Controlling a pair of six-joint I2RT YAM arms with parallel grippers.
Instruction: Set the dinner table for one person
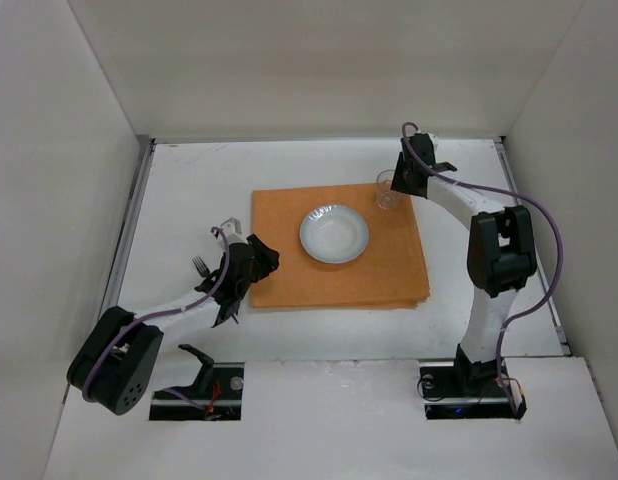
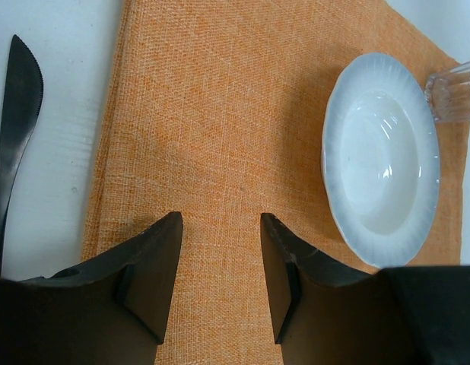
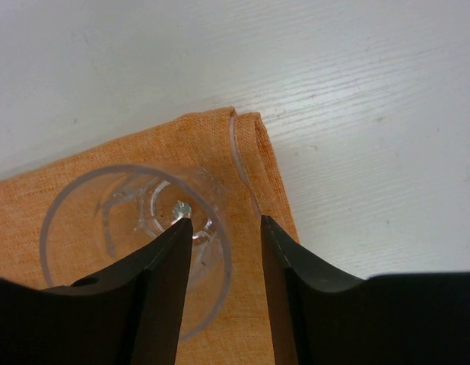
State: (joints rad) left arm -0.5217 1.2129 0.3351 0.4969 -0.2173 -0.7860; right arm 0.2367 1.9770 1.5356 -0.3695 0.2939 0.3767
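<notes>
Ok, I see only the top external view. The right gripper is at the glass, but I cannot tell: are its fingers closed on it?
Observer: Not closed. The right wrist view shows the right gripper open, with one side of the rim of the glass showing in its gap.
Operator: And the left gripper, does it hold something?
Observer: No. In the left wrist view the left gripper is open and empty, over the placemat.
Operator: Is anything near it that I should know?
Observer: A knife with a toothed edge lies on the dinner table, just off the placemat's edge.
</notes>
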